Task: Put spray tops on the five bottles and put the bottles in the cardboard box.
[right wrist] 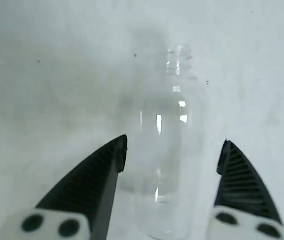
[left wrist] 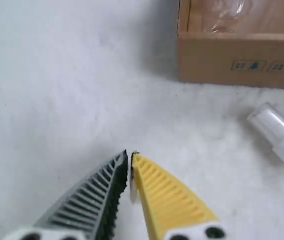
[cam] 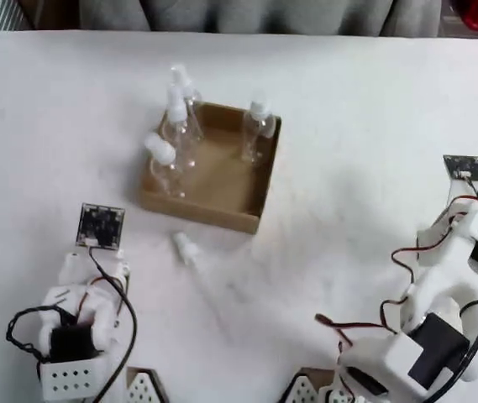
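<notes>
High view: the cardboard box point(cam: 222, 180) sits near the middle of the white surface point(cam: 373, 92). Four bottles with spray tops stand upright at it. The corner bottle point(cam: 258, 130) is at the box's 1 o'clock corner. Three crowd its 9-to-11 o'clock wall: the near bottle point(cam: 165, 164), the middle bottle point(cam: 180, 126) and the far bottle point(cam: 185, 88). I cannot tell whether that last one is inside the wall. A loose spray top point(cam: 186, 248) lies on the surface just off the box's 6 o'clock wall.

The left arm point(cam: 75, 336) is at 8 o'clock on the surface and the right arm point(cam: 440, 319) at 4 o'clock. The left gripper point(left wrist: 130, 161) hangs over bare surface with its grey and yellow fingers pressed together on nothing. The right gripper point(right wrist: 174, 147) has its black fingers wide apart, one on either side of the uncapped bottle point(right wrist: 169, 125). This bottle lies clear of both, its threaded neck pointing away.
</notes>
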Robot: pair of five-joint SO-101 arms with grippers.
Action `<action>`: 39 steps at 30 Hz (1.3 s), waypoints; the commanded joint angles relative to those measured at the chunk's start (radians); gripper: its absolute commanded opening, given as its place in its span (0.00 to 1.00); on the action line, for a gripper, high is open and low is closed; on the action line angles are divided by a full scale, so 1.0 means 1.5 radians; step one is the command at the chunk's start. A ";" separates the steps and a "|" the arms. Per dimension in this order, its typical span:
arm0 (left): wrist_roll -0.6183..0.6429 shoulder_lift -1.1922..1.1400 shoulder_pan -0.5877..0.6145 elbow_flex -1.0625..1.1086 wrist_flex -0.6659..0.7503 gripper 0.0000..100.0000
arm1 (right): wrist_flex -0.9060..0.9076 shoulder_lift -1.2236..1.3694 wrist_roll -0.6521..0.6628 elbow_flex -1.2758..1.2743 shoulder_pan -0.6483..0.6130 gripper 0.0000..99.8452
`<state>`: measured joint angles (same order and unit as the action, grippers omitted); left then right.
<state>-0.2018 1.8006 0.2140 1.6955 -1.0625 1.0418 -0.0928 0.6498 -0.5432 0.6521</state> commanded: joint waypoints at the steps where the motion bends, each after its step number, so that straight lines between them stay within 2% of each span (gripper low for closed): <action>1: -0.005 0.006 0.010 -0.002 0.004 0.02 | 0.005 -0.028 -0.007 0.032 0.005 0.23; 4: -0.005 0.006 0.010 -0.002 0.004 0.02 | -0.001 -0.028 -0.007 0.032 0.004 0.19; 16: -0.005 0.006 0.010 -0.002 0.004 0.02 | -0.059 0.055 -0.007 0.036 -0.004 0.21; 18: -0.005 0.006 0.010 -0.002 0.004 0.02 | -0.061 0.058 -0.032 0.040 -0.003 0.21; 20: -0.005 0.006 0.010 -0.002 0.004 0.02 | -0.056 0.063 -0.047 0.057 -0.001 0.18; 25: -0.005 0.006 0.010 -0.002 0.004 0.02 | -0.056 0.063 -0.051 0.073 -0.005 0.01; 30: -0.005 0.006 0.010 -0.002 0.004 0.02 | -0.056 0.055 -0.047 0.073 -0.006 0.01; 39: 0.005 0.006 0.006 -0.013 0.004 0.02 | 0.067 -0.087 -0.046 0.066 -0.023 0.02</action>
<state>-0.2018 1.8006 0.2140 1.6955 -1.0625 1.0940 -0.1204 0.5808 -0.4849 0.6429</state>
